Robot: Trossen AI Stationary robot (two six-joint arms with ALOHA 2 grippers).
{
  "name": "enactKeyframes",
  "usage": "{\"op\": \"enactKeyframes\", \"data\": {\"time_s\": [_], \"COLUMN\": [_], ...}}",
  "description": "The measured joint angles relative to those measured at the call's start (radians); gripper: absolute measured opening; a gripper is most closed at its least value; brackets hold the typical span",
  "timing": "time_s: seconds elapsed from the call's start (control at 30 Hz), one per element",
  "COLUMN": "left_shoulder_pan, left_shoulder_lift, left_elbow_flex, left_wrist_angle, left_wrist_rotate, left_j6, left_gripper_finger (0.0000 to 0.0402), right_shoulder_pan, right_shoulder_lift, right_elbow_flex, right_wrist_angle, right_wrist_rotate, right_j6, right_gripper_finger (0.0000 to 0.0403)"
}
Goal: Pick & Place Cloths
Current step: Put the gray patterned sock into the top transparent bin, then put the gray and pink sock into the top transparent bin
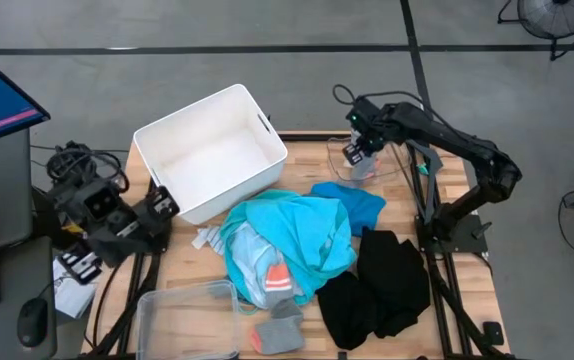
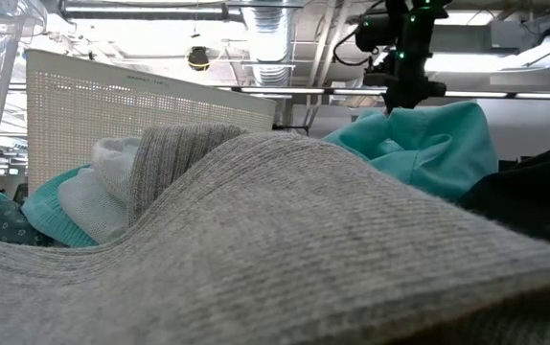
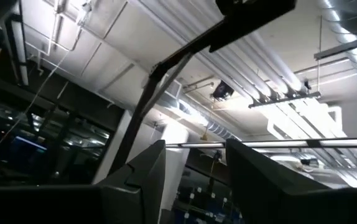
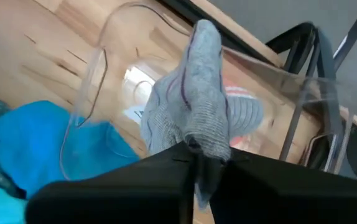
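Note:
My right gripper (image 1: 355, 155) (image 4: 200, 155) is over the clear tub (image 1: 372, 165) near the table's far right edge, shut on a grey sock (image 4: 197, 106). Another grey-and-orange sock (image 4: 244, 106) lies inside that tub. The cloth pile lies mid-table: a turquoise shirt (image 1: 302, 235), a blue shirt (image 1: 357, 205), black clothes (image 1: 382, 285) and grey-and-orange socks (image 1: 279, 275) (image 1: 277, 330). My left gripper (image 1: 162, 203) (image 3: 196, 177) waits open at the table's left edge, beside the white bin (image 1: 212, 150), pointing at the ceiling. My right gripper pinches the grey sock between its two fingers at one end (image 4: 206, 146), coming from above and pointing down. The sock is lifted clear of the table and hangs below the fingers over the clear tub's opening (image 4: 135, 81).
A second clear tub (image 1: 187, 315) stands at the near left corner. In the low view a grey sock (image 2: 285, 249) fills the foreground, with the turquoise shirt (image 2: 428, 139) and the white bin's wall (image 2: 122, 105) behind. Bare wood shows around the right tub.

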Motion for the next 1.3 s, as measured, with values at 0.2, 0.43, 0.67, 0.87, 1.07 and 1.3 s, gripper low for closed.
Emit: {"op": "enactKeyframes", "data": {"time_s": [0.2, 0.43, 0.67, 0.87, 1.07, 1.3], "left_shoulder_pan": [-0.010, 0.009, 0.021, 0.100, 0.222, 0.341], "left_shoulder_lift": [-0.020, -0.035, 0.012, 0.121, 0.303, 0.461], "left_elbow_flex": [0.000, 0.001, -0.001, 0.000, -0.001, -0.001], "left_wrist_angle": [-0.047, -0.206, -0.598, -0.849, -0.914, -0.903], "left_wrist_rotate": [0.005, -0.009, -0.221, -0.240, -0.013, 0.291], "left_j6": [0.000, 0.021, -0.006, -0.131, -0.127, -0.101], "left_gripper_finger": [0.0155, 0.0155, 0.0155, 0.0155, 0.0155, 0.0155], "right_shoulder_pan": [-0.005, -0.016, 0.140, 0.464, 0.918, 1.297], "right_shoulder_lift": [0.001, 0.000, -0.087, -0.207, -0.263, -0.164], "right_elbow_flex": [-0.028, 0.010, 0.262, 0.406, 0.408, 0.408], "right_wrist_angle": [-0.018, -0.007, -0.072, -0.052, 0.087, 0.148], "right_wrist_rotate": [-0.016, -0.114, -0.505, -0.544, -0.303, 0.014], "right_j6": [-0.002, 0.001, 0.105, 0.279, 0.453, 0.511], "right_gripper_finger": [0.0101, 0.0234, 0.0248, 0.0228, 0.0208, 0.0193]}}
